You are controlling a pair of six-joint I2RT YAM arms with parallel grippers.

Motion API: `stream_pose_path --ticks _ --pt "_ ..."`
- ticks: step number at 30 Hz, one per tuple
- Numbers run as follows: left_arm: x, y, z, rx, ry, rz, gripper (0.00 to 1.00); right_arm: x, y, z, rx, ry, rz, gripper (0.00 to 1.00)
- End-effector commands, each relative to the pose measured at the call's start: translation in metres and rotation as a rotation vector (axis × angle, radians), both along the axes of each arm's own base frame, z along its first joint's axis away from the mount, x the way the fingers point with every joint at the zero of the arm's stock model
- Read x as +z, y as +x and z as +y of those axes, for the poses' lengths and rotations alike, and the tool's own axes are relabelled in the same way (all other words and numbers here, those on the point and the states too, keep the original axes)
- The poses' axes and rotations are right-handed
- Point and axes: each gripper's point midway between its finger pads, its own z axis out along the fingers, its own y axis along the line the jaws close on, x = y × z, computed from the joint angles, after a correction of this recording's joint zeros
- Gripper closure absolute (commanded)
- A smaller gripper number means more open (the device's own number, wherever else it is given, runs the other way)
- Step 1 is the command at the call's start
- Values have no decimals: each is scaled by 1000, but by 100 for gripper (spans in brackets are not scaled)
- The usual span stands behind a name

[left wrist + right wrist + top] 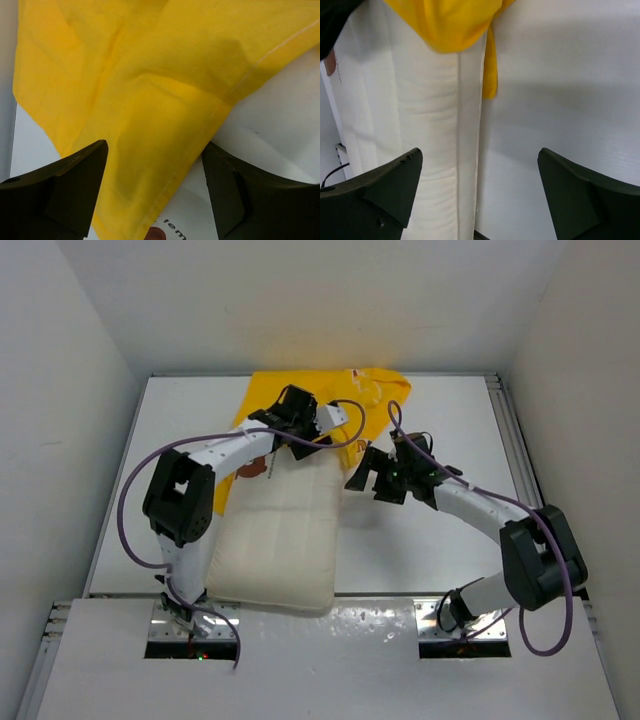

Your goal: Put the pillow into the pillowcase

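The cream-white pillow lies lengthwise on the table's near left, its far end under the yellow pillowcase. My left gripper hovers over the pillowcase's near edge, jaws open, yellow fabric between and below the fingers. My right gripper is open beside the pillow's right side. In the right wrist view the pillow's edge runs between the fingers, with the pillowcase draped over its far end.
White walls enclose the table on three sides. A metal rail runs along the right edge. Purple cables loop from both arms. A printed label shows under the pillowcase hem.
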Motion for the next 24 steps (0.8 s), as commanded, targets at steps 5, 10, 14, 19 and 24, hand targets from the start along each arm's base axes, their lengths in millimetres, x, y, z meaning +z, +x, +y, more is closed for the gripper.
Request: stream_pose_path --ticks 5,10,14,19,24 --pt "-9 21 14 81 -12 -56 68 8 -6 23 1 162 -26 5" --pt "20 5 4 71 -147 50 100 8 -1 66 61 248 -8 1" --pt "33 -7 6 95 -191 86 100 -15 3 100 93 211 36 1" --pt "43 -30 6 88 -239 156 100 -23 23 118 1 314 54 48" --pt "44 -55 16 67 -245 227 100 48 69 128 12 344 -160 100"
